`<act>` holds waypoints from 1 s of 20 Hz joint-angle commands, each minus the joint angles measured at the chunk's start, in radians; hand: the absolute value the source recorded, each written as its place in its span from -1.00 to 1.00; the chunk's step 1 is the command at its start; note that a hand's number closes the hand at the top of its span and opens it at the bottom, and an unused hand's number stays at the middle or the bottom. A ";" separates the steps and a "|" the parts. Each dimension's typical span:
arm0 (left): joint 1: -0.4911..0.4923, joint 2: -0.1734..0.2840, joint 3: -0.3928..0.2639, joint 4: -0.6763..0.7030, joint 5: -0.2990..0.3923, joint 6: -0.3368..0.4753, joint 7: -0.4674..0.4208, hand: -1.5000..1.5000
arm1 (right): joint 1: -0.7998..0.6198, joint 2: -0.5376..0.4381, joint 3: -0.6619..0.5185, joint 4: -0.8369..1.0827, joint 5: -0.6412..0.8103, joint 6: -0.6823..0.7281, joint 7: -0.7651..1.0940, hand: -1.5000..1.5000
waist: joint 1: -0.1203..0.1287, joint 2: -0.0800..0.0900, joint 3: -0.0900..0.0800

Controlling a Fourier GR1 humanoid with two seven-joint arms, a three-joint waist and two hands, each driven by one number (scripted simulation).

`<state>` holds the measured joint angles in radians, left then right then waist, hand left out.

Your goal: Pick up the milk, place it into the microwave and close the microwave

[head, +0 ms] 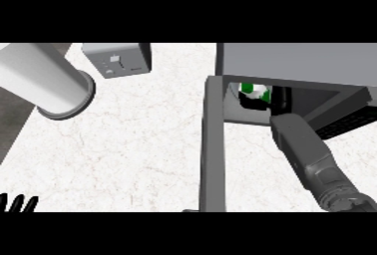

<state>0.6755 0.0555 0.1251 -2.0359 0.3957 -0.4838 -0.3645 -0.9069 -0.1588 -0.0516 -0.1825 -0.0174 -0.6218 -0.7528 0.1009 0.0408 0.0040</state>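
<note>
Milk carton [254,92]: inside the microwave [294,62], door [212,144] open. Right hand [281,97]: inside beside it, grip cannot be told. Left hand [18,203]: fingers straight, far left of microwave.

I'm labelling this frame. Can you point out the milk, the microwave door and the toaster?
milk [254,90]: head view, green-and-white top inside the microwave.
microwave door [212,149]: head view, middle of the open grey door.
toaster [117,60]: head view, front panel.

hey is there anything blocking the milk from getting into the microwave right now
Nothing visible does. The milk already shows inside the microwave opening, with the right hand reaching in beside it. The door is swung wide open toward the robot, clear of the opening. The left hand rests at the lower left edge.
</note>
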 commanded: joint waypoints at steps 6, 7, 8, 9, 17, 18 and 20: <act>-0.019 -0.005 0.006 0.038 -0.015 -0.015 -0.032 -1.00 | -0.079 -0.037 -0.073 -0.004 -0.045 -0.023 -0.049 1.00 | 0.019 0.008 0.002; -0.017 -0.008 0.010 0.031 -0.013 -0.008 -0.028 -1.00 | -0.049 -0.005 -0.079 -0.007 -0.047 -0.058 -0.094 1.00 | 0.020 0.010 0.003; -0.023 0.015 0.009 0.036 0.010 -0.022 0.001 -1.00 | -0.076 -0.027 -0.087 -0.008 -0.051 -0.046 -0.078 1.00 | 0.023 0.016 0.003; -0.041 0.011 0.022 0.052 0.014 -0.016 -0.014 -1.00 | -0.071 -0.030 -0.078 -0.003 -0.038 -0.060 -0.099 1.00 | 0.025 0.017 0.002; -0.071 0.014 0.016 0.079 -0.015 -0.009 -0.008 -1.00 | -0.101 -0.055 -0.084 0.035 -0.001 -0.304 -0.082 1.00 | 0.042 0.024 0.001; -0.069 0.011 0.000 0.089 -0.022 -0.023 -0.013 -1.00 | -0.114 -0.053 -0.091 0.029 -0.006 -0.309 -0.078 1.00 | 0.045 0.024 0.001; -0.083 0.020 0.009 0.086 -0.013 -0.023 -0.007 -1.00 | -0.127 -0.062 -0.089 0.038 0.003 -0.326 -0.068 1.00 | 0.049 0.026 0.001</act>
<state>0.6066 0.0658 0.1291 -1.9566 0.3765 -0.4987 -0.3733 -1.0147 -0.2161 -0.1322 -0.1541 -0.0194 -0.8419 -0.7984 0.1423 0.0644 0.0049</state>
